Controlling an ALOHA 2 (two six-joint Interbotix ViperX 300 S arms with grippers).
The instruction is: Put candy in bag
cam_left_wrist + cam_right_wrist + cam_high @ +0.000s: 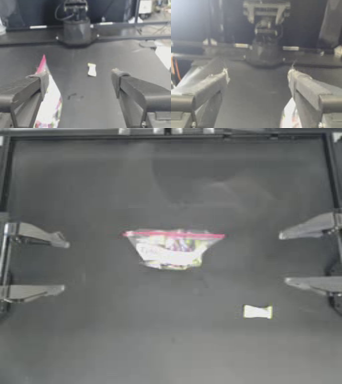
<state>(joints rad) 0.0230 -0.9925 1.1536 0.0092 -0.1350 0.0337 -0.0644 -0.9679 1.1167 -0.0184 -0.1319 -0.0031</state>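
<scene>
Both pincers are standing wide open and empty: left pincer point(63, 266) at 9 o'clock, right pincer point(284, 259) at 3. Candy point(257, 312) is lying on the tabletop point(100, 338) at 4 o'clock, apart from the bag point(172, 248) at centre. Risk: the bag's mouth is lying flat, so the candy may be pushed against it rather than in.

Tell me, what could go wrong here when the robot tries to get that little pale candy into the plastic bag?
The candy is small and lies flat on the table, so jaws may slide off it or push it away.

The bag also lies flat with its pink strip looking closed; if so, one arm must open the mouth first, and the crinkly plastic may slip.

Both the left gripper and the right gripper wait open at the sides, neither holding anything yet.
</scene>
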